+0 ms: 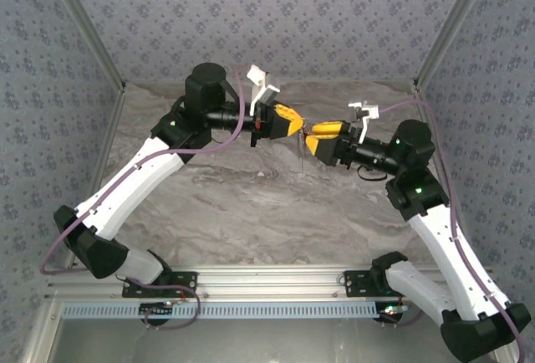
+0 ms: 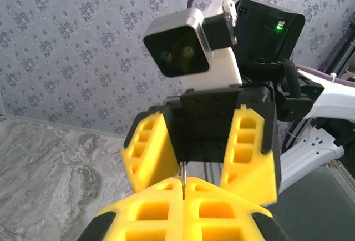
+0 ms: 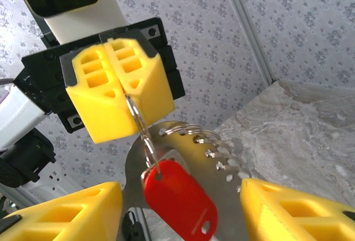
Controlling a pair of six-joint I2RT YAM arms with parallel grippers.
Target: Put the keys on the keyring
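Keyring (image 3: 140, 123), a thin grey wire loop, is held in the air above the counter (image 1: 251, 212), nearer its far edge and about midway between its left and right edges. The left gripper (image 1: 289, 120) has its yellow jaws pressed together on the keyring, whose upper end disappears into the seam between them. Below the pinch a flat red tag (image 3: 180, 199) hangs from the loop. It lies against a flat silver metal piece (image 3: 227, 185) that has a row of small holes and small rings through some of them. The right gripper (image 1: 321, 139) faces the left one nose to nose with its jaws apart. One yellow finger (image 3: 66, 213) stands on each side of the red tag, with a gap on both sides
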